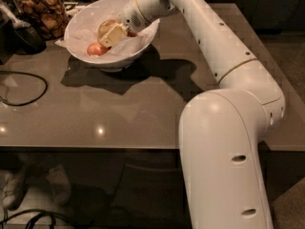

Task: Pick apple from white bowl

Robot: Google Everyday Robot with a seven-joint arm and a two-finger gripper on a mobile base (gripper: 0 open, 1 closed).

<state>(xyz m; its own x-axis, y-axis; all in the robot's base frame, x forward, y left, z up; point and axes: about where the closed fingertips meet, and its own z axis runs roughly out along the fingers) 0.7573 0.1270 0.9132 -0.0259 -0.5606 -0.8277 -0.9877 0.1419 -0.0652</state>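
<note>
Currently: the bowl (81, 27) stands on the desk (119, 113) at about 11 o'clock of the view, upright.

Gripper (112, 35): down inside the bowl, near its centre, reaching in over the rim from the 2 o'clock side. Open, closed or gripping: cannot tell, since its tip overlaps the fruit from this angle.

Apple (105, 26): in the bowl, pale yellow-green, only its upper part showing. It sits at 11 o'clock of the gripper tip, touching it or just behind it; which of the two cannot be told. It has not left the bowl.

Small apple (96, 48): reddish, also in the bowl, at 7 o'clock of the gripper tip, low against the bowl's near wall. It meets the gripper tip in the view.

Arm (214, 42): white, runs from the gripper toward 4 o'clock across the desk's right side to the large shoulder housing (224, 166), which fills the view from 4 to 6 o'clock in front of the desk edge.

Other items: jar (40, 11) of brown snacks at 9 o'clock of the bowl, near it but not touching. A black cable (45, 85) loops on the desk at 8 o'clock of the bowl, well apart from it.

The bowl casts a dark shadow on the desk toward 4 o'clock.
</note>
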